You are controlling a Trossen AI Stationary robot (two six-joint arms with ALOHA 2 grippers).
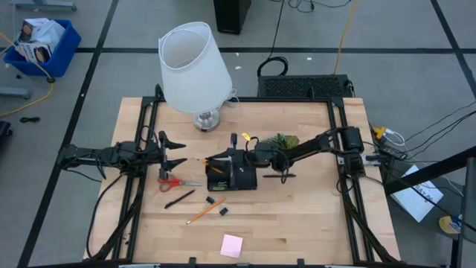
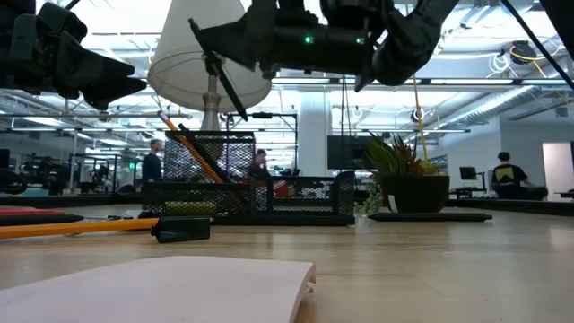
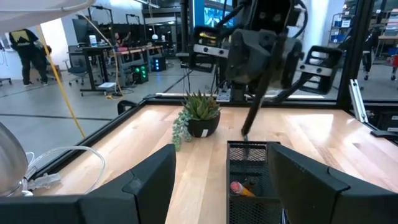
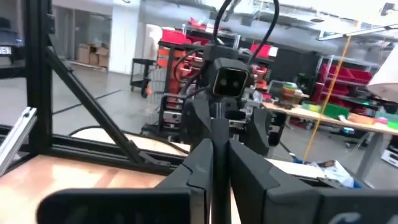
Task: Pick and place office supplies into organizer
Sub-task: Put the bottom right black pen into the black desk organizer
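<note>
One pen (image 3: pixel 252 115) is pinched in your right gripper (image 1: pixel 239 148), jaws pressed on it, hanging over the organizer (image 1: pixel 232 173) near the table's middle; this looks like the drop-in step. Next, lower it into a compartment and release. Your left gripper (image 1: pixel 175 152) waits by the left edge, jaws spread, above the scissors (image 1: pixel 177 182).

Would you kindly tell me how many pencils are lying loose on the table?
1: an orange pencil lies on the wood in front of the organizer, near the black bits. Another stands inside the organizer; more may be hidden.
</note>
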